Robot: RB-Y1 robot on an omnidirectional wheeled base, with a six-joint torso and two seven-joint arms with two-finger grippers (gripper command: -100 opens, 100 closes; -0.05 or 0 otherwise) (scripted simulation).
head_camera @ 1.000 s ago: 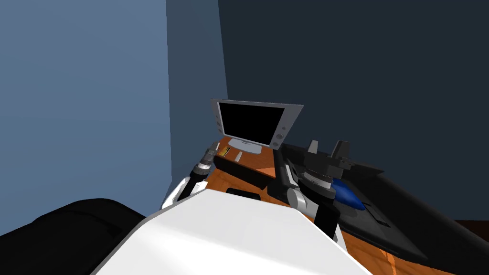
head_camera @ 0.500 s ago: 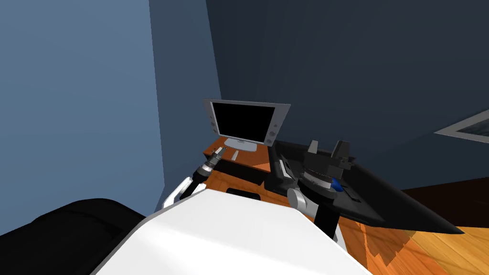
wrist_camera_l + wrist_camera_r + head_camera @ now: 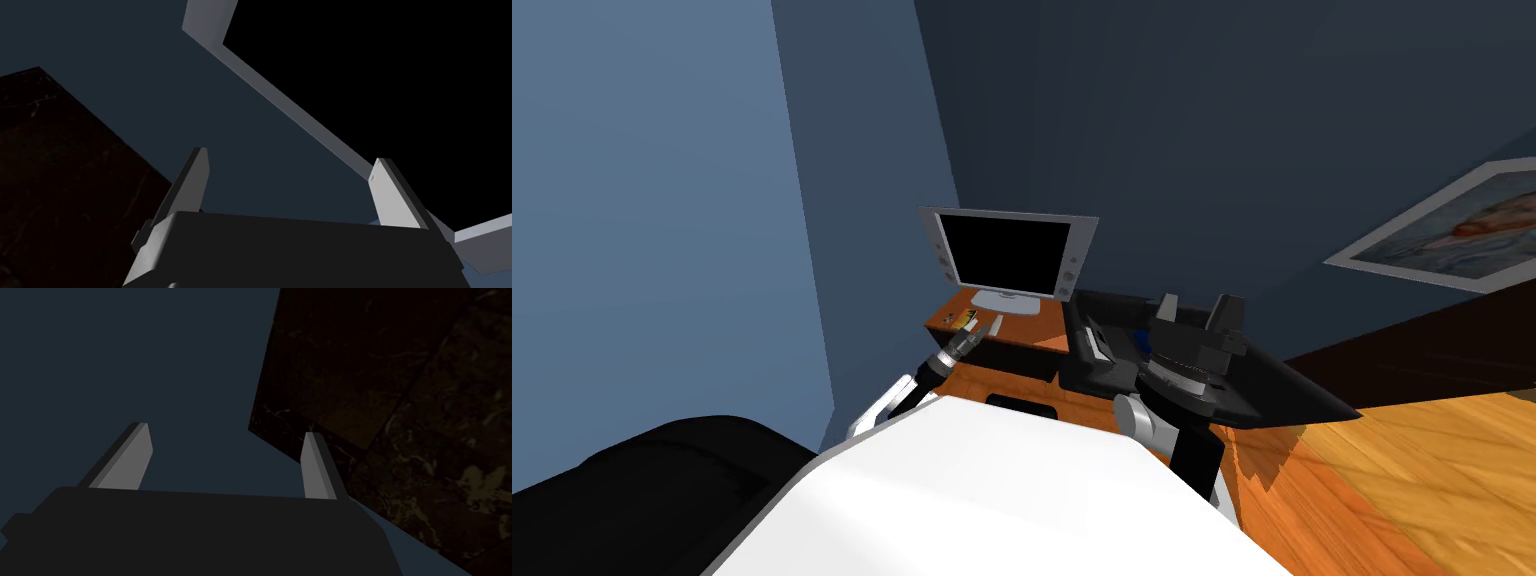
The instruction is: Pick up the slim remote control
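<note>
My left gripper (image 3: 290,156), wide open, hovers near the slim remote (image 3: 995,326) before the television (image 3: 1007,252); right gripper (image 3: 226,429) equally wide.

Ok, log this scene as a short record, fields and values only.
target: slim remote control, light grey, lying flat on the wooden stand in front of the screen
beside target: small yellow-and-dark item
left gripper: open, empty, reaching toward the stand's near edge close to the remote
right gripper: open, empty, fingers pointing up, above the black furniture
task state: remote not yet grasped
</note>
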